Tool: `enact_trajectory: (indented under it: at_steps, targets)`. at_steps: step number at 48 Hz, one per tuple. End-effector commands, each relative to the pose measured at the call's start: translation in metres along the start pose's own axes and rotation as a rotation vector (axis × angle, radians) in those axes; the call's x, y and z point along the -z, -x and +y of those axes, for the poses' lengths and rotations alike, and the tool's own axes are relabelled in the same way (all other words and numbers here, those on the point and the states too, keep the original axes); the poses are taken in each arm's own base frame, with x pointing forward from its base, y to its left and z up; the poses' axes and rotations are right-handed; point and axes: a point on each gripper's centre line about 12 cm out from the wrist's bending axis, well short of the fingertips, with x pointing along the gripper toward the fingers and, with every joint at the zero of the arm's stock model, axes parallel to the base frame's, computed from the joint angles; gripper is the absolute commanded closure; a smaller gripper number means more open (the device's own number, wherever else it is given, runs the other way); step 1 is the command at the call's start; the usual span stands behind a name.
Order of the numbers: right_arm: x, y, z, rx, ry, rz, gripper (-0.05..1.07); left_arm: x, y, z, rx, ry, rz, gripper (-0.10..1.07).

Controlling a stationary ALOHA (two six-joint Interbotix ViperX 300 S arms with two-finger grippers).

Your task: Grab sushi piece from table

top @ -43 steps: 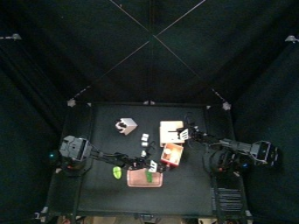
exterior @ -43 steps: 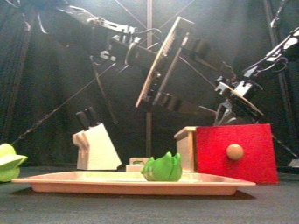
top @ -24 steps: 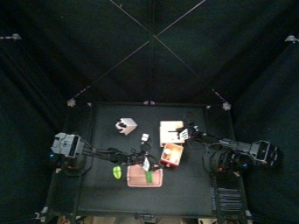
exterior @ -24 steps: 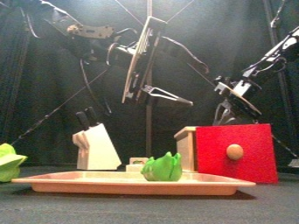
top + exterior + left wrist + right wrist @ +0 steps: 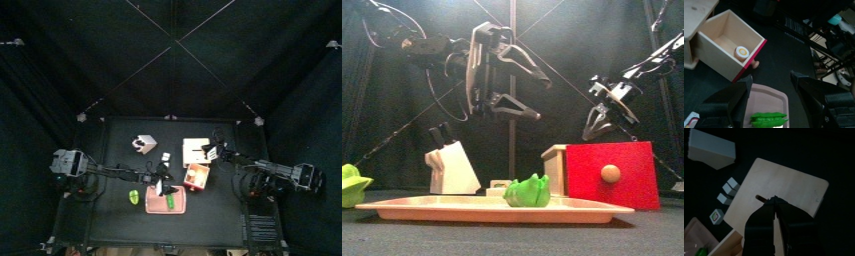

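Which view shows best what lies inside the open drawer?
The left wrist view: it looks straight into the drawer, where one small round piece with a yellow centre lies. The top view shows the drawer only as a small red-rimmed box. The front view shows its red front, not the inside. The right wrist view shows only a corner.

Both arms are black, built of slim jointed segments with loose black cables looping along them. The left gripper [image 5: 771, 97] ends in two broad, matte black jaws with rounded edges. The right gripper [image 5: 773, 223] carries the same broad black jaws.
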Motion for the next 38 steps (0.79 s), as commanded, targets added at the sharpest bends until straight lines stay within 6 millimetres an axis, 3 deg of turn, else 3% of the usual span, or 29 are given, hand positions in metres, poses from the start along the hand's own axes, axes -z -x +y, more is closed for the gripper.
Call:
enact_trajectory:
  at_steps: [1,18,29,38]
  targets:
    - [-0.007,0.004,0.011,-0.074,0.012,-0.031,0.67,-0.019,0.014,-0.01,0.038,-0.059,-0.048,0.03]
    - [-0.007,-0.008,0.061,-0.294,0.075,-0.007,0.67,-0.025,0.078,-0.021,0.097,-0.185,-0.102,0.03]
    - [-0.007,-0.048,0.086,-0.29,0.117,0.053,0.66,-0.031,0.128,-0.022,0.119,-0.248,-0.183,0.03]
    - [-0.022,-0.072,0.107,-0.297,0.116,0.044,0.63,-0.018,0.155,-0.019,0.126,-0.251,-0.2,0.03]
